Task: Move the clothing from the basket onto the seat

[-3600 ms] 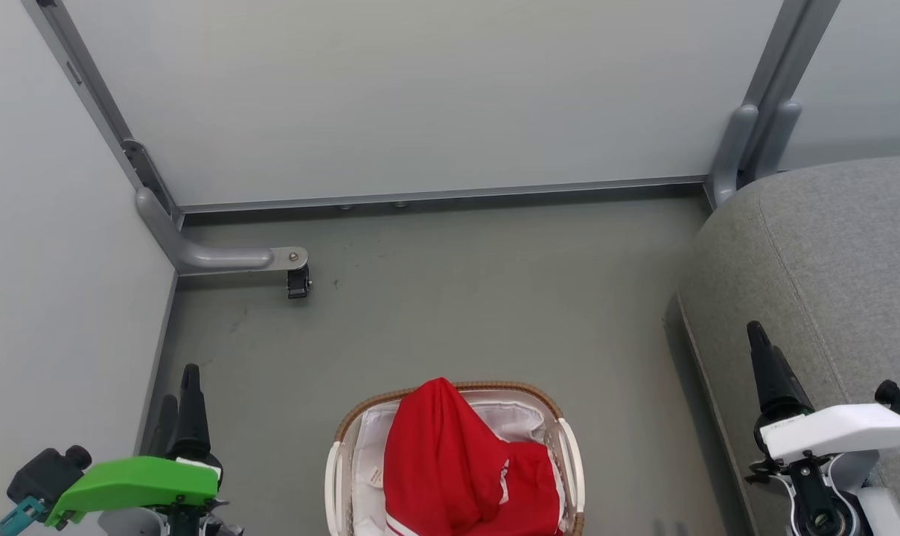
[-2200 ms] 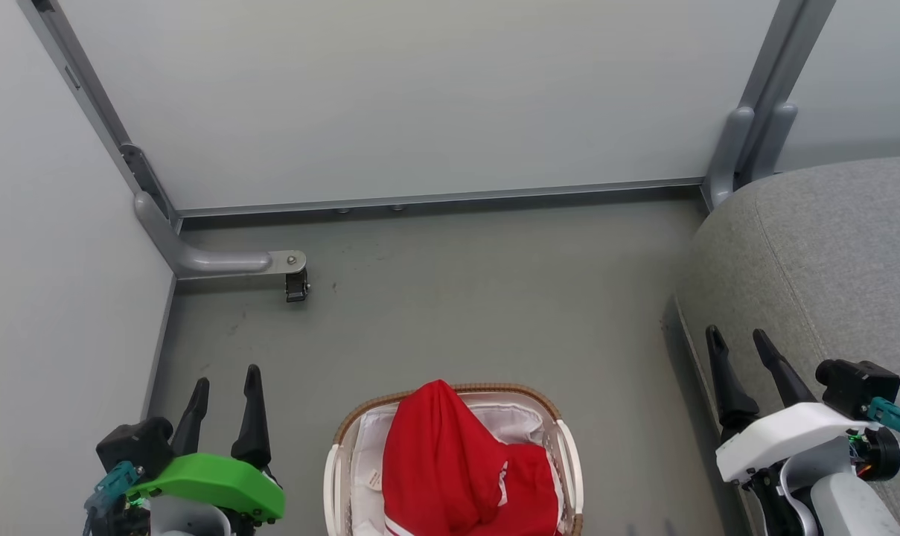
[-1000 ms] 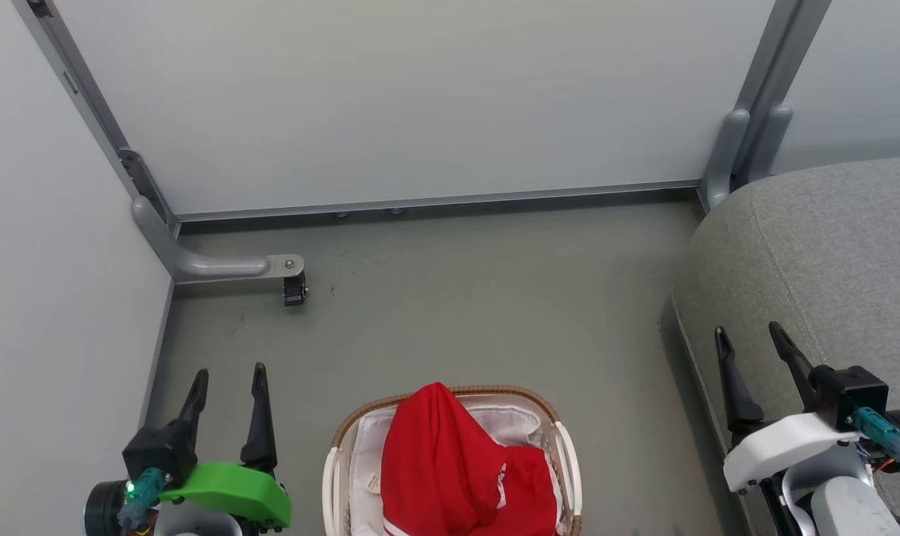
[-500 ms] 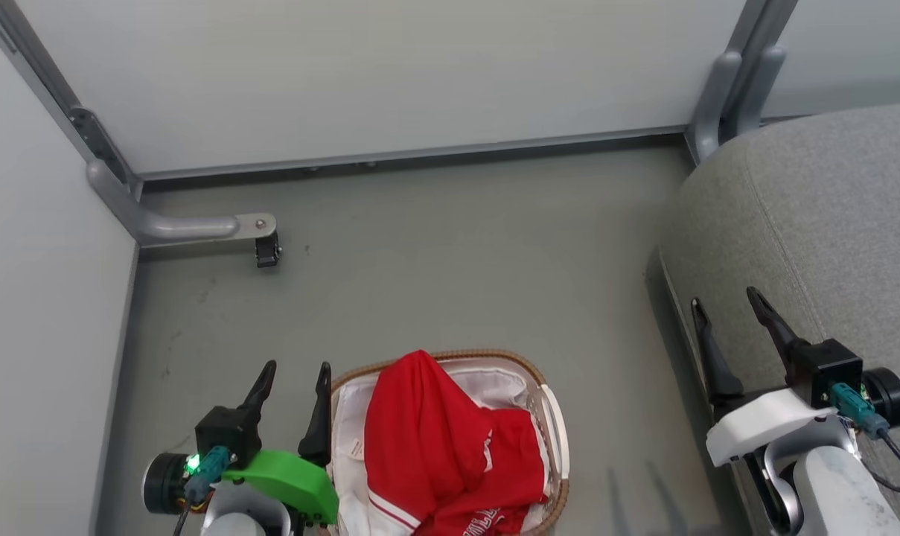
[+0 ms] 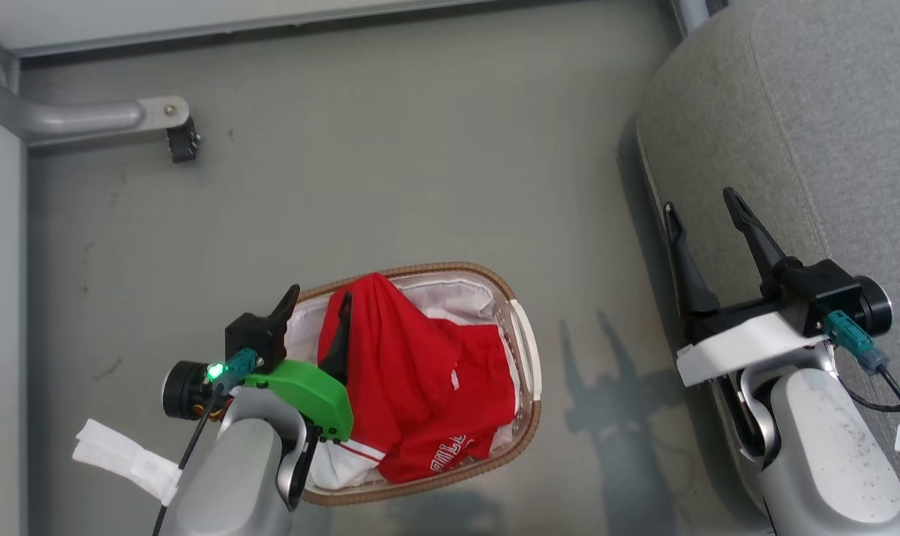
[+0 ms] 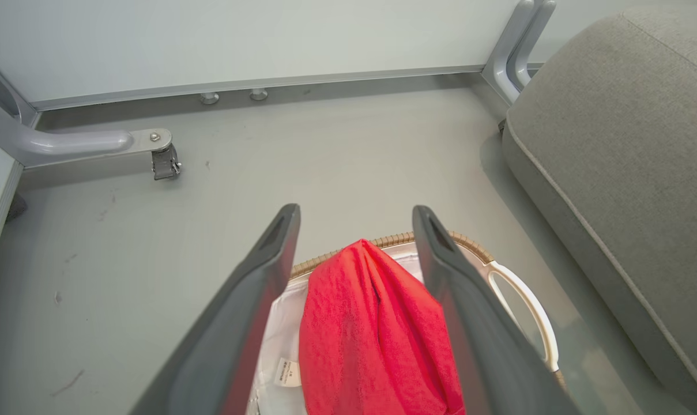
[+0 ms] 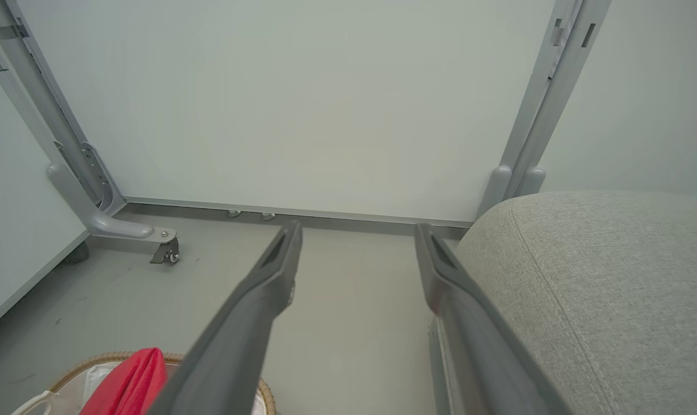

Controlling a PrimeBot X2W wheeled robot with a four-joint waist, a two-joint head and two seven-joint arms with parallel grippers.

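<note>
I was at the first reach: both red pieces of clothing (image 5: 420,372) lay heaped in the basket (image 5: 520,327), on the floor (image 5: 390,171) to the left of the seat (image 5: 829,112), and nothing was on the seat yet. My left gripper (image 5: 321,292) hung over the basket's left end with its jaws spread wide and nothing in them. In the head view one finger sat over the liner (image 5: 464,298) by the rim and the other over the red cloth. Along the left wrist view, the raised red fold (image 6: 371,323) stood between my two fingers. I could not tell whether either finger touched it. My right gripper (image 5: 699,201) was also wide apart and empty, poised at the seat's near edge, well apart from the basket.

As I judged it, the next move called for lowering the left gripper onto that fold and closing on red cloth alone, keeping the liner out of the pinch. Then I would need to lift high enough for the trailing fabric to clear the rim before swinging right to the seat.
</note>
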